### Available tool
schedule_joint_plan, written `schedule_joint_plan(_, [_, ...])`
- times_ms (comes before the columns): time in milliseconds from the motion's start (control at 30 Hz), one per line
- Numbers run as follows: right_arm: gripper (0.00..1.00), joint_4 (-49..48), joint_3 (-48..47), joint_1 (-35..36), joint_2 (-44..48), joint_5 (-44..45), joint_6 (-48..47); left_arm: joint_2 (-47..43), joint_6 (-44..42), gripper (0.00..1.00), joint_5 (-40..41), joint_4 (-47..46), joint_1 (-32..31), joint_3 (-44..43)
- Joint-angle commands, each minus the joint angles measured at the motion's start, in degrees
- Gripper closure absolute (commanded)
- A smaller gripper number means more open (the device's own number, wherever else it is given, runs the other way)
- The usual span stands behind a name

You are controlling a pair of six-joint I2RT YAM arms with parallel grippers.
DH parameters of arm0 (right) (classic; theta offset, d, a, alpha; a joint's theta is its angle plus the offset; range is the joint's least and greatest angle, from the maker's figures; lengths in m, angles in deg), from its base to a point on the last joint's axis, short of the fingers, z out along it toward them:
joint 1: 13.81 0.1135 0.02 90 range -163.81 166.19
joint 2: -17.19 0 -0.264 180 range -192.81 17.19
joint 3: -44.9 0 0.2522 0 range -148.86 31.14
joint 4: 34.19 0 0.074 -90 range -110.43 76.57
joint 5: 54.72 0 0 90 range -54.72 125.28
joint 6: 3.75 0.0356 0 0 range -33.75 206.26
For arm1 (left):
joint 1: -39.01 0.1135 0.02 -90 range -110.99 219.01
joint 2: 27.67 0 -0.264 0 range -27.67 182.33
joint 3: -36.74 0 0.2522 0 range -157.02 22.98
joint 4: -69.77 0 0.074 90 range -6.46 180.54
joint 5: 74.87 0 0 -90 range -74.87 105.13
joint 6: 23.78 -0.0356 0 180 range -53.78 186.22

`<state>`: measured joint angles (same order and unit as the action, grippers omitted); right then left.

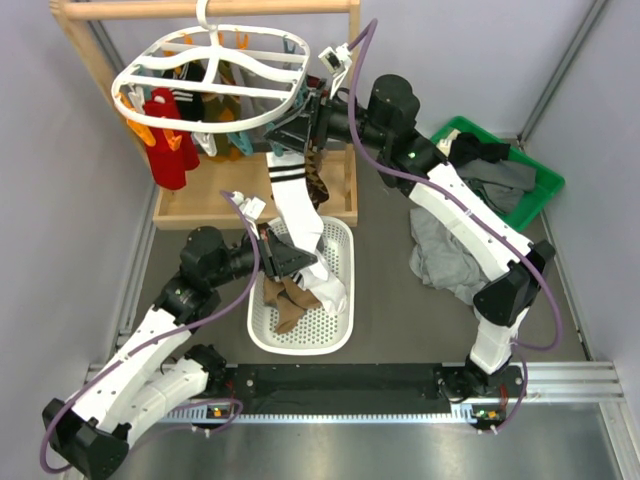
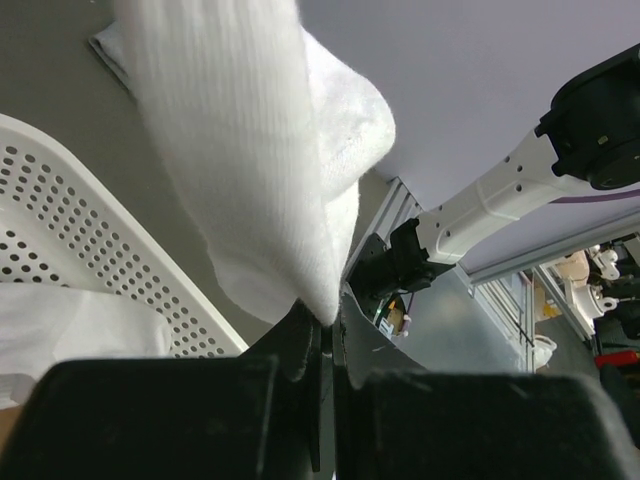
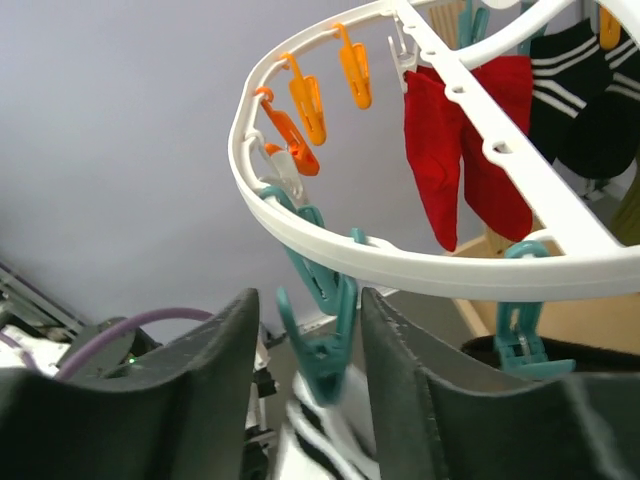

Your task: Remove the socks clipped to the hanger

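a grey table (image 1: 380, 300) stands in front of pale lilac walls, with a wooden rail stand (image 1: 80, 45) at the back. the left gripper (image 2: 322, 335) is closed on the lower edge of a white sock (image 2: 260, 150), pinching the cloth between its fingers just above a white perforated basket (image 2: 70, 200). from above, that sock runs as one long band from the gripper up to black stripes at its top, under the hanger's near right rim. its foot end is held above the basket, where brown socks (image 1: 285, 305) lie.

the right gripper (image 3: 310, 380) is open, its two fingers standing either side of a teal clip (image 3: 322, 335) with a gap on both sides. below the clip a blurred striped bit of cloth shows, and i cannot tell if the clip bites it. the clip hangs from the white hanger (image 3: 400, 265), hooked on the rail. further round the frame are orange clips (image 3: 310, 100), a red sock (image 3: 460, 150) and black socks (image 3: 580, 90) with white stripes, all hanging from it.

right of the basket lies a heap of grey clothes (image 1: 445, 255). beyond it is a green bin (image 1: 458, 126) holding dark clothes.
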<state>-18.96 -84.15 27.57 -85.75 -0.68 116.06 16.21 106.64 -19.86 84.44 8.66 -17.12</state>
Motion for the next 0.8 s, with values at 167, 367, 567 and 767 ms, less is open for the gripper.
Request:
schedule_joint_plan(167, [0.92,-4.20,-1.44,0.54,0.10,1.51,0.34,-0.46,-1.84,1.00,-0.18,0.92,0.20,-0.95])
schedule_joint_plan(367, [0.97,-3.94,-0.73,0.54,1.16,2.74,0.78,-3.27,-3.42,1.00,1.14,4.45,0.20,0.54])
schedule_joint_plan(567, [0.95,-3.50,-0.82,0.54,1.60,3.36,4.82,-2.66,-3.33,1.00,0.88,4.98,0.03,4.40])
schedule_joint_plan(767, [0.95,-2.97,-0.91,0.54,2.04,4.59,6.58,-4.41,1.58,0.79,5.61,-0.47,0.03,16.26])
